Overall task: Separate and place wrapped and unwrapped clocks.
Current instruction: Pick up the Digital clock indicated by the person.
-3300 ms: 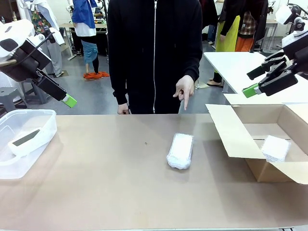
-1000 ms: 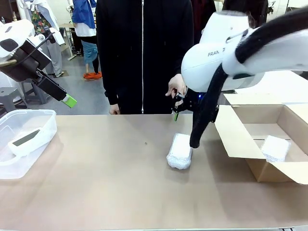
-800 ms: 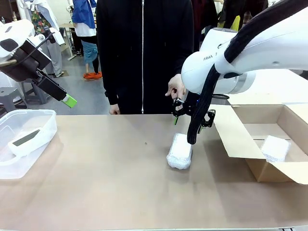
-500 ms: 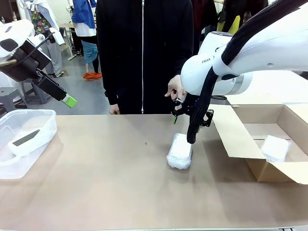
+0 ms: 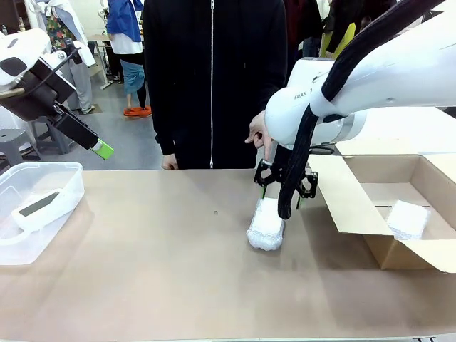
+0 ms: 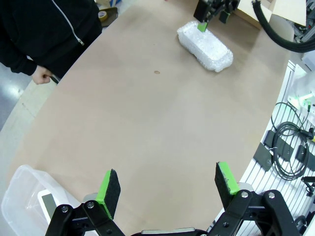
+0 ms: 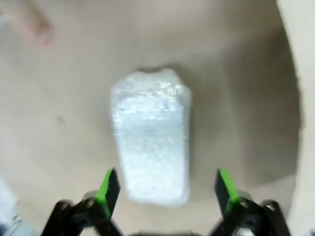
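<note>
A person [image 5: 214,78] in black stands across the brown table [image 5: 142,271] as the right gripper [image 5: 285,187], jaws spread wide and empty, hangs above a wrapped clock [image 5: 266,223] mid-table. Another wrapped clock [image 5: 408,219] lies in the cardboard box [image 5: 370,235]; the bare clock [image 5: 35,209] sits in the clear tub [image 5: 14,249]. The left gripper [image 6: 167,184] hangs open.

I work in what looks like a robotics lab or test hall. My counter [image 5: 142,271] is a plain brown slab with a person in a black zip top [image 5: 214,78] standing at its far side. Behind them the grey floor [image 5: 135,142] opens onto more white tables [image 5: 356,96] and other people standing about. At my counter's edge an aluminium frame rail [image 6: 275,196] carries loose black cables [image 6: 288,152] and power bricks. A clear plastic tub [image 5: 43,178] and an open cardboard box [image 5: 399,206] serve as bins.
</note>
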`<state>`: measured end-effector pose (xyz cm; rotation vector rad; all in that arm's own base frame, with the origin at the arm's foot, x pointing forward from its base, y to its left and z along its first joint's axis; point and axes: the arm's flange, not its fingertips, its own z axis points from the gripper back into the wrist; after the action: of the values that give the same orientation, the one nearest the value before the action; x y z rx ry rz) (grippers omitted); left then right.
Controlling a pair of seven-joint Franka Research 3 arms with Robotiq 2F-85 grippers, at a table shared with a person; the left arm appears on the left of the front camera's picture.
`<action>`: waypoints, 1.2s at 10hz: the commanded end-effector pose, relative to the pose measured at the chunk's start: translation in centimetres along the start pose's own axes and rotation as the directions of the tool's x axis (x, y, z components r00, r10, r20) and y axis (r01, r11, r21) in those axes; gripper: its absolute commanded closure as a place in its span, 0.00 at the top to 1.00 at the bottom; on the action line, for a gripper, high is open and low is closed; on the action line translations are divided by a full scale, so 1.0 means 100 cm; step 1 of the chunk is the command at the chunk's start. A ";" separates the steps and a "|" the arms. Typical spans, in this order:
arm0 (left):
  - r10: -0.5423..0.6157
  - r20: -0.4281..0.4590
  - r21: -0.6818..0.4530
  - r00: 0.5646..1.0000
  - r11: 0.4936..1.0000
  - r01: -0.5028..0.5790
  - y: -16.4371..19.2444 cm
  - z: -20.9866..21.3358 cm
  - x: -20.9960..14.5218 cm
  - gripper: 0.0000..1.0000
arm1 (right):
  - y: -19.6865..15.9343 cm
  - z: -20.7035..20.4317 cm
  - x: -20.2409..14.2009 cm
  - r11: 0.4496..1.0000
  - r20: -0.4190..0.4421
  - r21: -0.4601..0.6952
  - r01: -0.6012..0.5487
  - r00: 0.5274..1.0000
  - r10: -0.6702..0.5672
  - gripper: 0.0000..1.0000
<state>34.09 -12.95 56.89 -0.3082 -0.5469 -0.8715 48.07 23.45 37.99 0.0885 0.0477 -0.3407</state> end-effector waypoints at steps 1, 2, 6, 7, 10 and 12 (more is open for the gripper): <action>0.000 0.006 -0.017 1.000 1.000 0.000 0.001 0.000 -0.001 1.00 | 0.020 -0.012 0.003 0.995 -0.024 -0.088 0.036 0.999 -0.038 1.00; 0.000 0.006 -0.017 1.000 1.000 0.000 0.001 0.000 -0.001 1.00 | 0.024 -0.019 0.000 0.996 -0.029 -0.091 0.026 0.999 -0.029 1.00; 0.000 0.006 -0.017 1.000 1.000 0.000 0.001 0.000 -0.001 1.00 | 0.024 -0.046 -0.001 0.996 -0.042 -0.076 0.052 0.998 -0.055 1.00; 0.000 0.006 -0.017 1.000 1.000 0.000 0.001 0.000 -0.001 1.00 | 0.022 -0.049 0.000 0.996 -0.037 -0.074 0.046 0.998 -0.049 1.00; 0.000 0.006 -0.017 1.000 1.000 0.000 0.001 0.000 -0.001 1.00 | 0.021 -0.047 -0.002 0.999 0.006 -0.042 0.008 1.000 -0.008 1.00; 0.000 0.006 -0.017 1.000 1.000 0.000 0.001 0.000 -0.001 1.00 | 0.018 -0.043 -0.006 0.999 0.020 -0.046 0.013 1.000 -0.012 1.00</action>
<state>34.09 -12.95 56.89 -0.3082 -0.5468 -0.8716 48.43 26.34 34.29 0.0536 0.0803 -0.3573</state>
